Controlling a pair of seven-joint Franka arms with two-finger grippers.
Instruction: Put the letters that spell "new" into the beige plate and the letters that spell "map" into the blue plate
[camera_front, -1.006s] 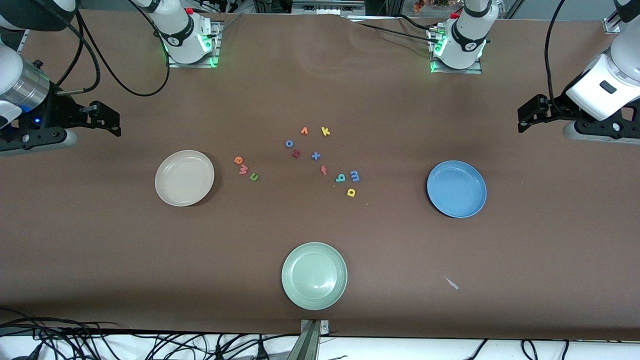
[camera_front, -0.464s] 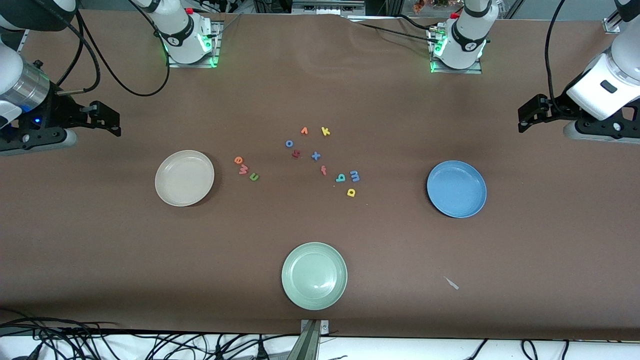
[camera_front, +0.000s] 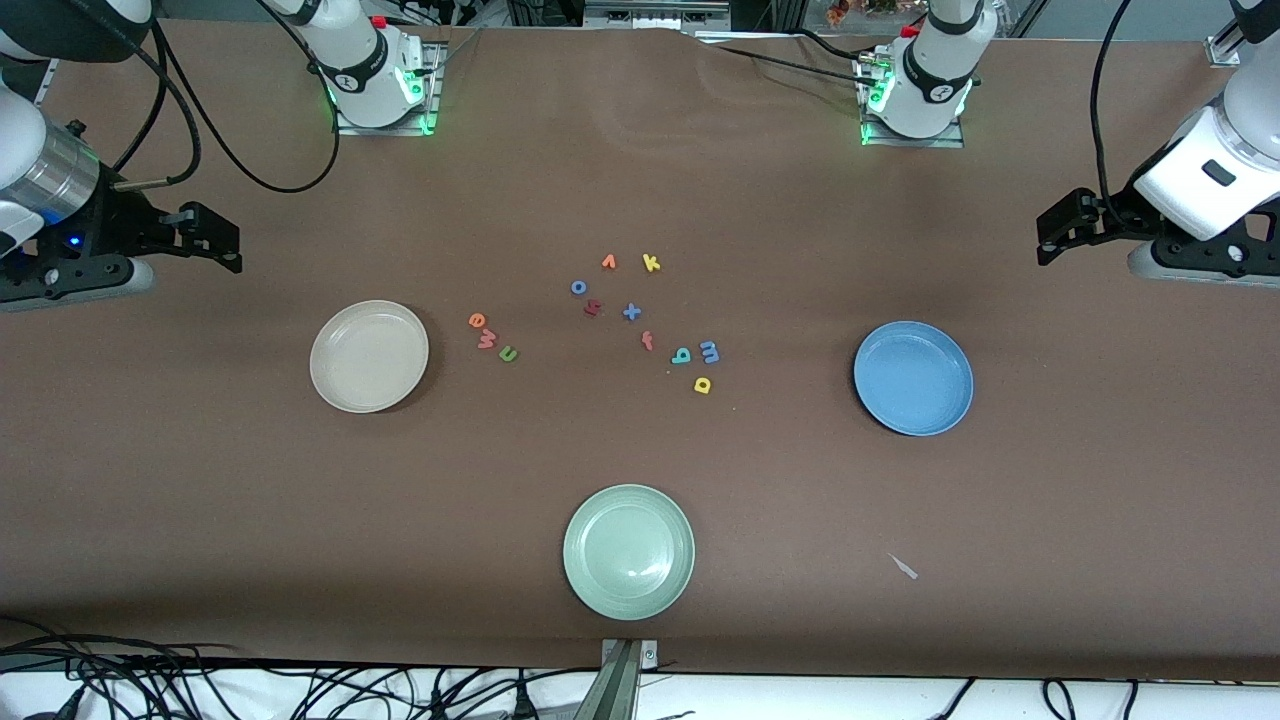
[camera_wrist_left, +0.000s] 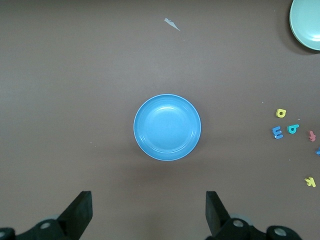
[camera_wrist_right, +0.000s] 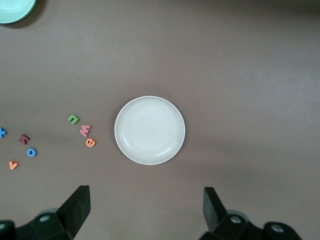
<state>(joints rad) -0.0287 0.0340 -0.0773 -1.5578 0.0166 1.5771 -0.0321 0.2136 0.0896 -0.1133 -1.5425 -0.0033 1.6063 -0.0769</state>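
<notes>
The beige plate (camera_front: 369, 356) lies toward the right arm's end of the table, the blue plate (camera_front: 913, 377) toward the left arm's end. Beside the beige plate sit the orange e (camera_front: 477, 321), red-pink w (camera_front: 486, 339) and green n (camera_front: 508, 353). Nearer the middle lie the blue m (camera_front: 708, 351), teal p (camera_front: 682, 355) and yellow a (camera_front: 702, 385). My right gripper (camera_front: 222, 240) hangs open and empty over bare table at its end; its wrist view shows the beige plate (camera_wrist_right: 149, 130). My left gripper (camera_front: 1055, 228) hangs open and empty likewise, with the blue plate (camera_wrist_left: 167, 127) in its wrist view.
A pale green plate (camera_front: 628, 551) sits near the front camera's edge. Other letters lie mid-table: orange v (camera_front: 608, 262), yellow k (camera_front: 651, 263), blue o (camera_front: 578, 287), blue x (camera_front: 631, 312), red f (camera_front: 647, 341). A small paper scrap (camera_front: 904, 567) lies nearer the camera than the blue plate.
</notes>
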